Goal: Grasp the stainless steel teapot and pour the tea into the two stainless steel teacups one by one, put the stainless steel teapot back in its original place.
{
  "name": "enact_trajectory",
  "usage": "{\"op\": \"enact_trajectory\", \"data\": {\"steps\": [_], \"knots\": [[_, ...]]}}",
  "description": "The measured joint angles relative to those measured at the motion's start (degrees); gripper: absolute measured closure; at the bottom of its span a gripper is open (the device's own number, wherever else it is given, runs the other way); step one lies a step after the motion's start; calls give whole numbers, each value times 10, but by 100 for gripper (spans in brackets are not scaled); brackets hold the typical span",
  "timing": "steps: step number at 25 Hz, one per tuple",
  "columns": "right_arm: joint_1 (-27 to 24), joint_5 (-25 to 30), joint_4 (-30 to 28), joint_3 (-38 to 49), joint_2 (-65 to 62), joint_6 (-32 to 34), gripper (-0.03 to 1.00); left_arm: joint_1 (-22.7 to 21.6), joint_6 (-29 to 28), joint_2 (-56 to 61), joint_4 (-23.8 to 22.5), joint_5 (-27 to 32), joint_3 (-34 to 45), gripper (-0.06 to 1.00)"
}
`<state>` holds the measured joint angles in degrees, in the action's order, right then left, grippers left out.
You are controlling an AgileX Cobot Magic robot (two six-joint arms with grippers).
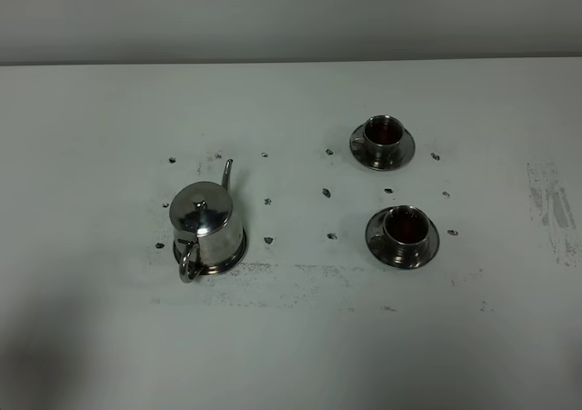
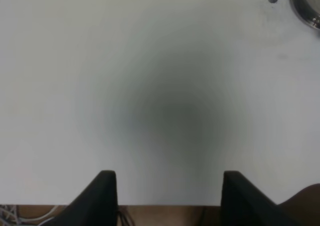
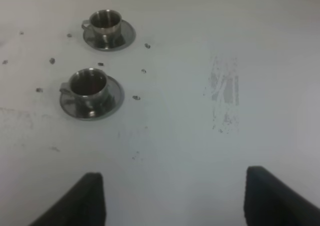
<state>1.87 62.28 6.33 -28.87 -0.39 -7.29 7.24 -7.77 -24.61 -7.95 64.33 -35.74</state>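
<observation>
The stainless steel teapot (image 1: pixel 205 219) stands upright at the table's left, lid on, handle toward the front, spout pointing back. It rests on its flat steel saucer (image 1: pixel 238 254), whose rim (image 2: pixel 306 5) also shows in the left wrist view. The two stainless steel teacups sit on saucers at the right: the far cup (image 1: pixel 384 133) (image 3: pixel 104 23) and the near cup (image 1: pixel 405 226) (image 3: pixel 89 85), both dark reddish inside. My left gripper (image 2: pixel 170 198) is open over bare table, nothing between its fingers. My right gripper (image 3: pixel 175 201) is open too, well short of the cups. Neither arm shows in the exterior high view.
Small dark marks (image 1: pixel 268 201) dot the white tabletop around the pot and cups. A scuffed grey patch (image 1: pixel 550 205) (image 3: pixel 224 93) lies at the table's right. The table's near edge (image 2: pixel 165 207) runs just under the left gripper's fingers.
</observation>
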Motion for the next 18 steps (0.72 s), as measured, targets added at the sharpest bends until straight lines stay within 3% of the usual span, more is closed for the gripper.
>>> {"op": "enact_trajectory", "data": {"steps": [6, 18], "knots": [[0, 0, 0, 0, 0, 1, 37, -24, 0, 66, 13, 4, 41, 49], [0, 0, 0, 0, 0, 1, 37, -25, 0, 134, 49, -35, 64, 49]]}}
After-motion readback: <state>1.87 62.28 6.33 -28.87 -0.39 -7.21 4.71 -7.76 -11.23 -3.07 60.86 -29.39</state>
